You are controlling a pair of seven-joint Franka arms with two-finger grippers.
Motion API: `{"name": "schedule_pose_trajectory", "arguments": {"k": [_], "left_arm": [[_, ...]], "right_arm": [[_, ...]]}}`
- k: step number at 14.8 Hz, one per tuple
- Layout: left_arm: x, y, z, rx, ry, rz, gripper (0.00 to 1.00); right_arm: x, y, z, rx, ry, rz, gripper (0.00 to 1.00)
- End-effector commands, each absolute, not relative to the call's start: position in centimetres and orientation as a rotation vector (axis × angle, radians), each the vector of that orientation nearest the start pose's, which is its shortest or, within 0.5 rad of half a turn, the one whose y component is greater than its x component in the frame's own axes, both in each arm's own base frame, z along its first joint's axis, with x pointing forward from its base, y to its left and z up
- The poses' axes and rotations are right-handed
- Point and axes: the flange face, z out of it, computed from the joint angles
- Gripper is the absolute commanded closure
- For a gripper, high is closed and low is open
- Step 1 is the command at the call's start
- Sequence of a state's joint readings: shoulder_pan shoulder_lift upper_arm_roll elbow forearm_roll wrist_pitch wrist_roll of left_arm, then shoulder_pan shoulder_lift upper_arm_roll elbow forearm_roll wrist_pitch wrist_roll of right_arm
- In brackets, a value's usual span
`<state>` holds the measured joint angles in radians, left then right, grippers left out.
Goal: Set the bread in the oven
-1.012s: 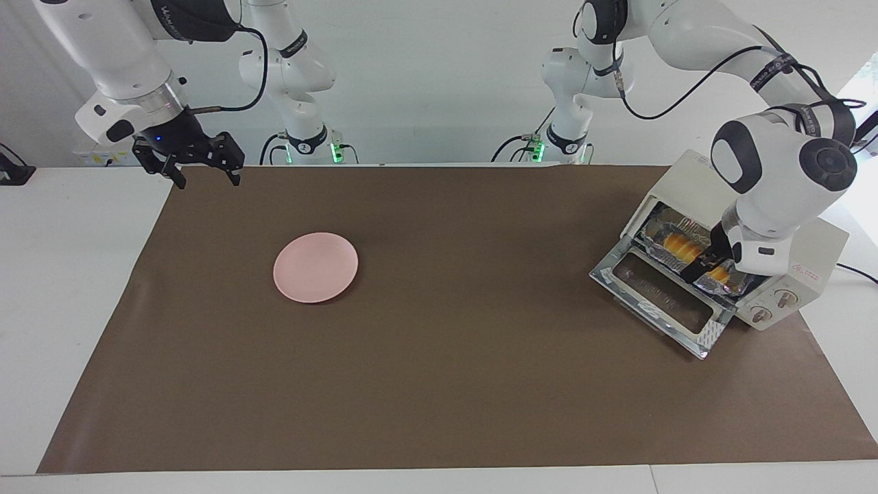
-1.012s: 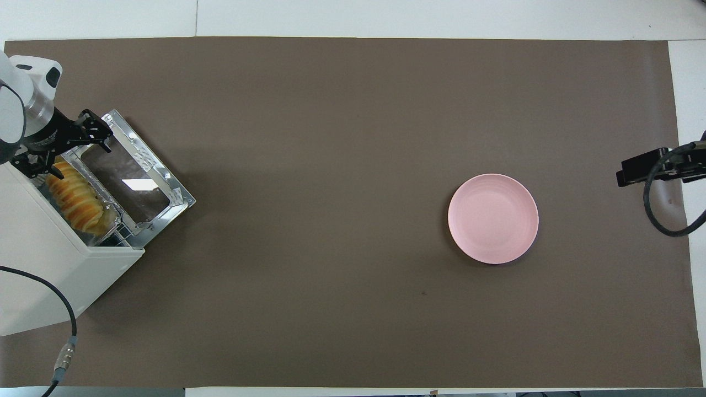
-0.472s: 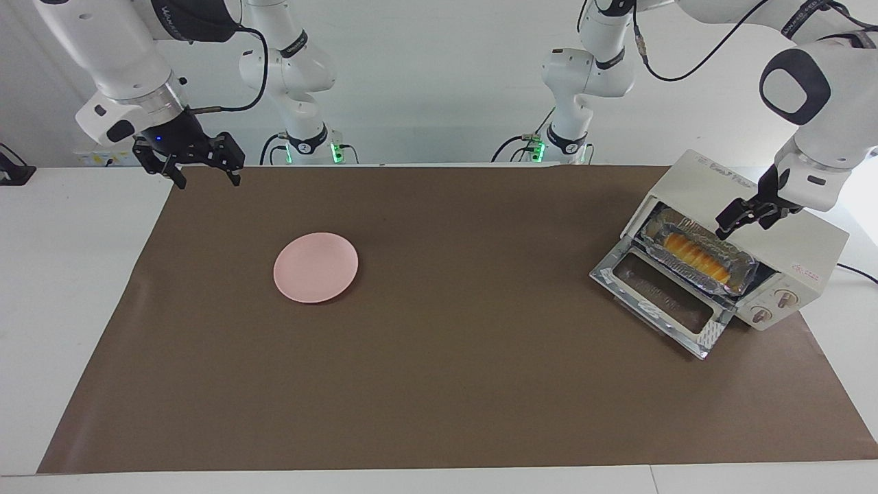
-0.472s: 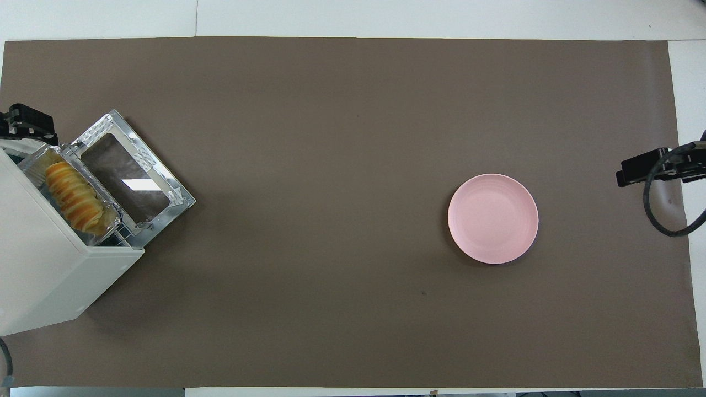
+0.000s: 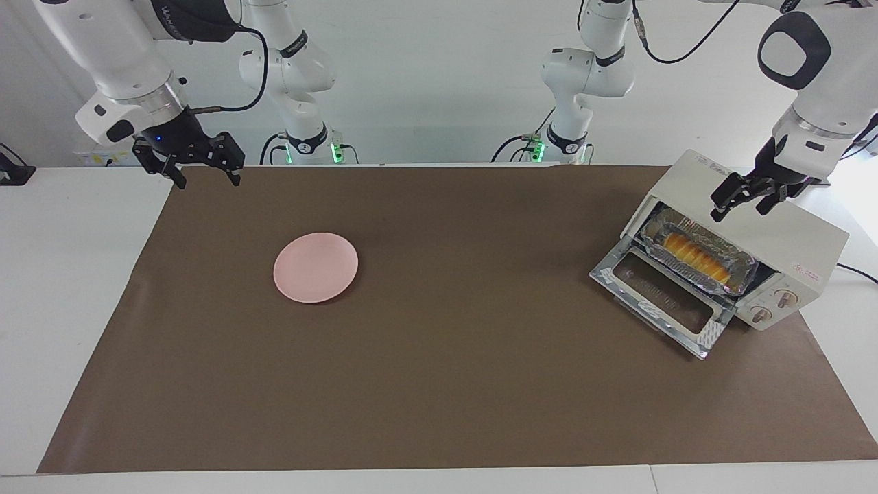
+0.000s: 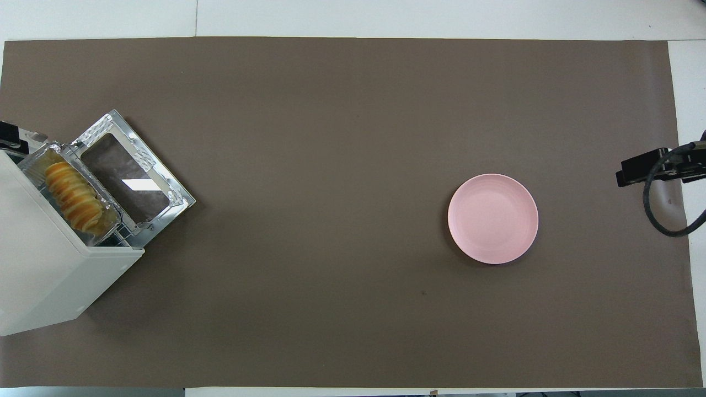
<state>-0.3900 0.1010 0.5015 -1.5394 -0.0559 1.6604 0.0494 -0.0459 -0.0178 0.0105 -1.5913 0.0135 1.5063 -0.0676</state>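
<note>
1 bread (image 5: 693,252) in 1 oven (image 5: 789,237) (door down) | 1 plate (image 5: 315,266) | both grippers' fingers open: left gripper (image 5: 742,197), right gripper (image 5: 204,171)

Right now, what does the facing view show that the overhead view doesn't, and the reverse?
Only the facing view: the left gripper open above the oven, the oven's knobs, both arms' bases.

Only the overhead view: hardly anything extra.

Both: bread in the foil tray inside the oven, door down, pink plate.

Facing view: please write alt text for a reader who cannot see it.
The bread lies in a foil tray inside the open oven. The empty left gripper hangs open above it; the open right gripper waits.
</note>
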Motion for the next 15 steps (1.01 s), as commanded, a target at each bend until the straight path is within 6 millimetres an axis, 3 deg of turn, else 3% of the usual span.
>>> {"name": "schedule_pose_trajectory", "arguments": {"k": [1, 7, 10, 15], "left_arm": [[58.5, 3.2, 59.8, -3.152, -0.058, -0.034, 0.00], [58.5, 1.0, 59.5, -3.173, 0.016, -0.002, 0.00], [57.6, 0.1, 59.5, -3.183, 0.051, 0.036, 0.00], [55.4, -0.1, 57.6, -3.186, 0.054, 0.135, 0.00]], "right_arm": [[53.6, -1.9, 62.0, -3.124, -0.041, 0.114, 0.00], [53.6, -1.9, 62.0, -3.124, -0.041, 0.114, 0.00], [53.6, -1.9, 62.0, -3.124, -0.041, 0.114, 0.00], [53.6, -1.9, 62.0, -3.125, -0.041, 0.114, 0.00]]}}
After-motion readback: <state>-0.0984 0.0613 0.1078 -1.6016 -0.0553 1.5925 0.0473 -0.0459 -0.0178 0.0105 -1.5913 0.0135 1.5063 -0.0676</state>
